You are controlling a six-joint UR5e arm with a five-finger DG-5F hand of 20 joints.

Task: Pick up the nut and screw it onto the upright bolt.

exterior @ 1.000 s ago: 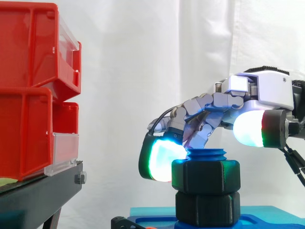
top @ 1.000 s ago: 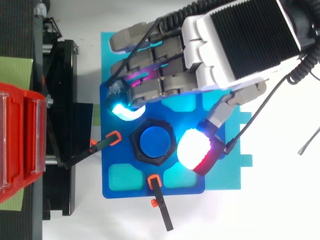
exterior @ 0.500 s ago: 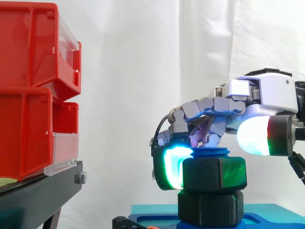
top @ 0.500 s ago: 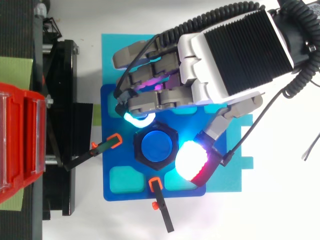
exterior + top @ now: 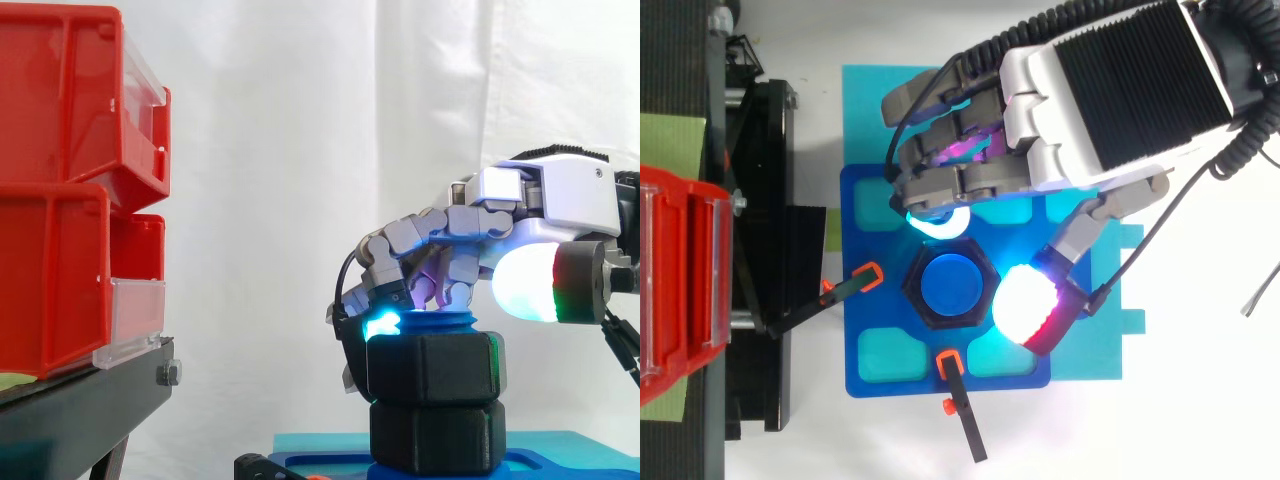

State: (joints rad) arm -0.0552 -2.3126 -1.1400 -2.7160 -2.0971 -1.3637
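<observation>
The black nut (image 5: pixel 432 365) sits on the upright blue bolt (image 5: pixel 950 285), just below its top. The robot hand (image 5: pixel 1110 100) curls around the bolt, with only one glowing pad at the nut.

White tabletop (image 5: pixel 1200 420) carries cyan sheet (image 5: pixel 865 110) w/ blue plate (image 5: pixel 865 370) on top, black stand (image 5: pixel 770 200) w/ red bins (image 5: pixel 670 290) alongside.
</observation>
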